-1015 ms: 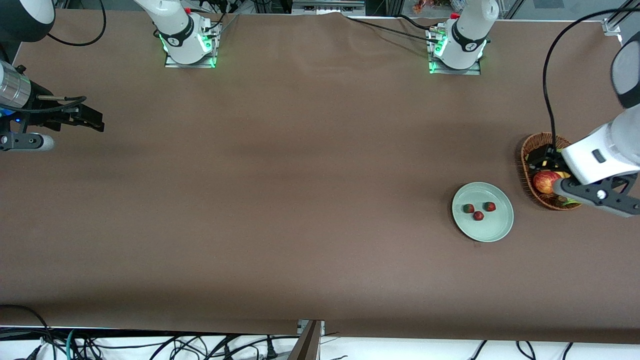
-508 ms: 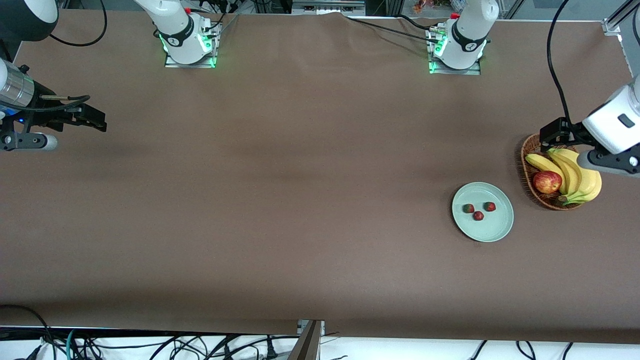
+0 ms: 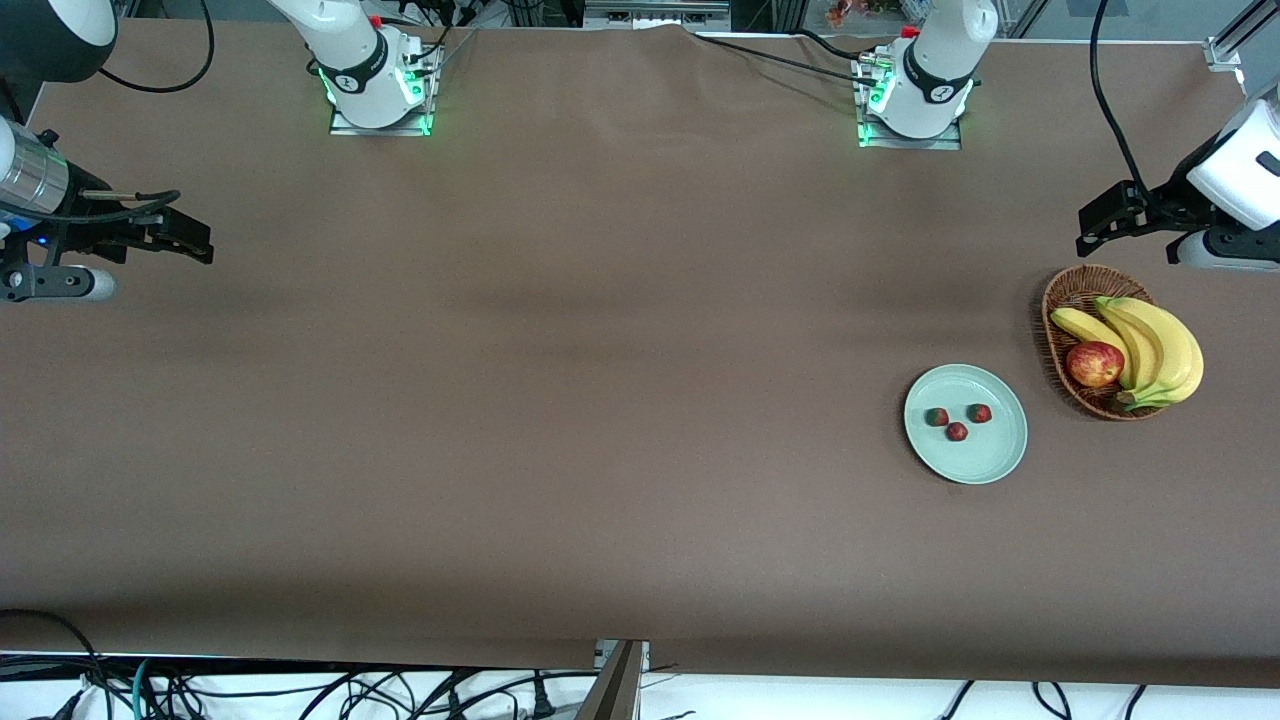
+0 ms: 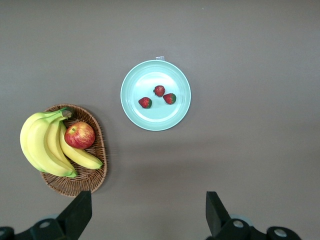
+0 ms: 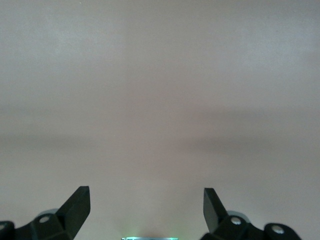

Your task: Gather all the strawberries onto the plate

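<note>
Three small red strawberries [image 3: 937, 417] [image 3: 979, 412] [image 3: 957, 431] lie together on the pale mint-green plate [image 3: 975, 462], toward the left arm's end of the table. From the left wrist view the strawberries [image 4: 159, 90] and the plate [image 4: 150, 75] show from high above. My left gripper [image 3: 1097, 222] hangs open and empty in the air over bare table beside the basket, well clear of the plate; in its own view the basket and the plate both show. My right gripper [image 3: 186, 238] waits open and empty at the right arm's end, and the right gripper [image 5: 146, 202] sees only bare table.
A brown wicker basket [image 3: 1058, 300] stands beside the plate, at the table's end. It holds a bunch of bananas [image 3: 1160, 345] and a red-yellow apple [image 3: 1094, 363]. The left wrist view shows the same basket [image 4: 97, 172], bananas [image 4: 40, 145] and apple [image 4: 79, 135].
My left arm has risen and drawn back from over the basket toward the table's edge, uncovering the bananas and apple. The strawberries, plate and right arm have stayed put.
</note>
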